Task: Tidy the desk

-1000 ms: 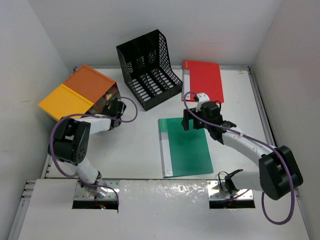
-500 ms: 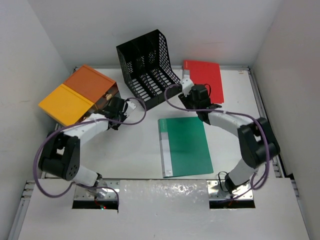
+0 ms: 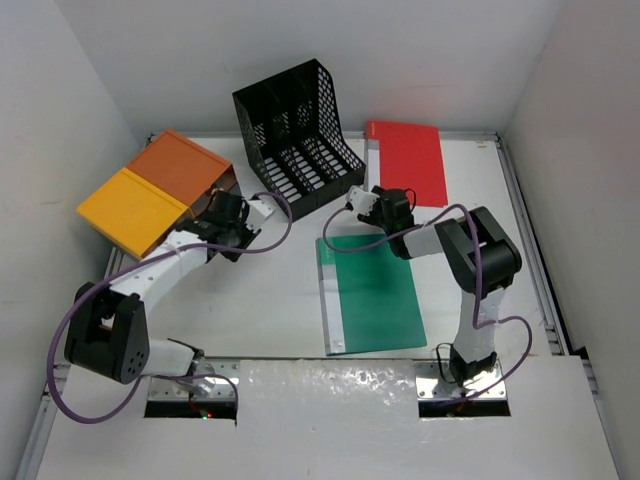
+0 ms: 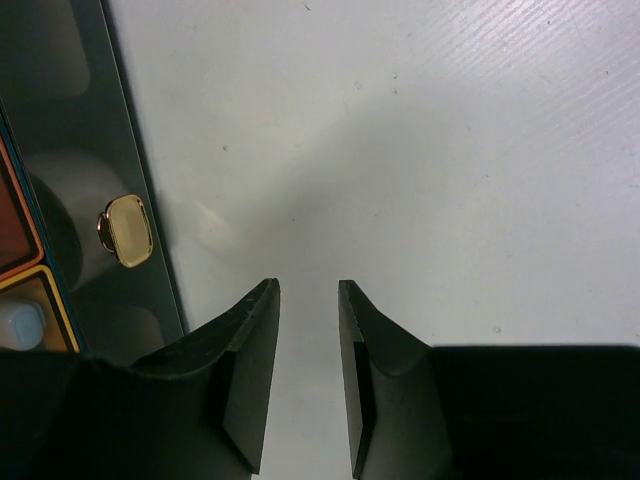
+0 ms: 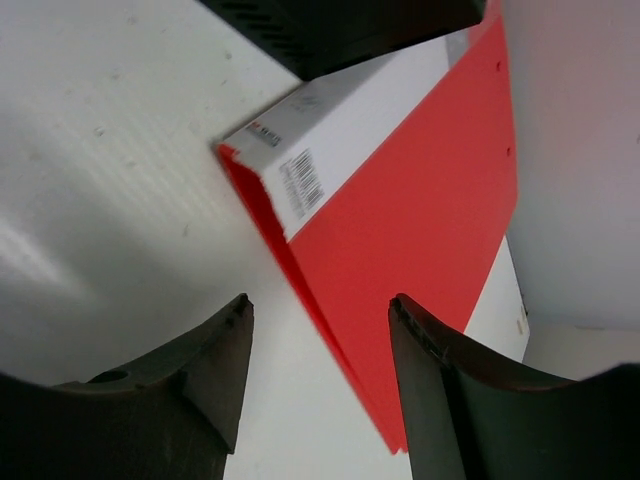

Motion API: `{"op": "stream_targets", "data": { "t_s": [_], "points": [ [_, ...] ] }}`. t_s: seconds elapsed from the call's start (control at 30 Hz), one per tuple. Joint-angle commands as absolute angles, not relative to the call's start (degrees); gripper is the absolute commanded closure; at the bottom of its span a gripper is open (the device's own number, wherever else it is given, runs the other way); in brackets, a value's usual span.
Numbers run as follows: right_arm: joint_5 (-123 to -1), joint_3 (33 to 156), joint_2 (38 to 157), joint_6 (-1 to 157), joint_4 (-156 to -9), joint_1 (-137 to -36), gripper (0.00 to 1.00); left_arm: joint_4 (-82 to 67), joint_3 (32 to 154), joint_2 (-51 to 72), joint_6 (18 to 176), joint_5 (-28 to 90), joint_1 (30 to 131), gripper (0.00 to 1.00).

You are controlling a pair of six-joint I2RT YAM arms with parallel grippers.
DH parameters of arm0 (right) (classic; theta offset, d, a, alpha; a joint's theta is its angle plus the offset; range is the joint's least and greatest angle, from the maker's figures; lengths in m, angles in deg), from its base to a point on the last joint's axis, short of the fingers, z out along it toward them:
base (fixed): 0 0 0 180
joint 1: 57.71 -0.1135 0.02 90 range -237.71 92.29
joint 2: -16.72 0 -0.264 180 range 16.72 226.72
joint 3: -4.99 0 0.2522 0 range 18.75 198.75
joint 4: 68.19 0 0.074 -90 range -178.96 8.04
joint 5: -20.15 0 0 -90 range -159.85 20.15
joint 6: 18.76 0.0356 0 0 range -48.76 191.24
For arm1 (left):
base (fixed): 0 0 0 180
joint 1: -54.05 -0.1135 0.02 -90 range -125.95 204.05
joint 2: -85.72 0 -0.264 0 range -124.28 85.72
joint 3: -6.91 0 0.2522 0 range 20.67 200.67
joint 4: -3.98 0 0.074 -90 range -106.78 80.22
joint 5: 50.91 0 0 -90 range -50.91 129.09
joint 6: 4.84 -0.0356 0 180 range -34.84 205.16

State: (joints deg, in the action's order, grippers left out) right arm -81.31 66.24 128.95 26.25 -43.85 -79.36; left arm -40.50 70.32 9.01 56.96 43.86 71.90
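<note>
The white desk (image 3: 280,290) holds a red folder (image 3: 410,160) at the back right and a green folder (image 3: 375,295) in the middle. My right gripper (image 3: 372,200) is open and empty, low over the desk by the red folder's near left corner. In the right wrist view (image 5: 320,305) the red folder's edge (image 5: 420,200) lies just ahead between the fingers, apart from them. My left gripper (image 3: 232,208) is narrowly open and empty beside the front of the orange-yellow drawer box (image 3: 155,190). In the left wrist view (image 4: 308,290) bare desk shows between the fingers.
A black mesh file rack (image 3: 295,135) stands at the back centre, its base touching the red folder's white spine (image 5: 330,130). The drawer box's dark front with a gold knob (image 4: 125,230) is just left of my left fingers. White walls enclose the desk.
My right gripper has moved from over the green folder back towards the red folder's near left corner, its arm folding in. My left arm has stretched out, its gripper staying by the drawer box.
</note>
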Motion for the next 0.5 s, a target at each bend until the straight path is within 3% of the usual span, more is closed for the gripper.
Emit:
{"op": "stream_targets", "data": {
  "t_s": [0.0,0.27,0.47],
  "points": [
    [-76.0,69.2,131.0,23.6,-37.1,-78.4,0.44,-39.6,71.6,10.1,57.8,42.8,71.8,0.71],
    [-68.7,68.1,137.3,17.2,-29.9,-77.2,0.44,-39.4,74.0,8.6,57.8,45.3,71.7,0.70],
    [-70.9,69.0,142.9,13.5,-22.2,-77.2,0.44,-39.2,75.0,6.9,58.6,46.0,71.7,0.70]
  ]
}}
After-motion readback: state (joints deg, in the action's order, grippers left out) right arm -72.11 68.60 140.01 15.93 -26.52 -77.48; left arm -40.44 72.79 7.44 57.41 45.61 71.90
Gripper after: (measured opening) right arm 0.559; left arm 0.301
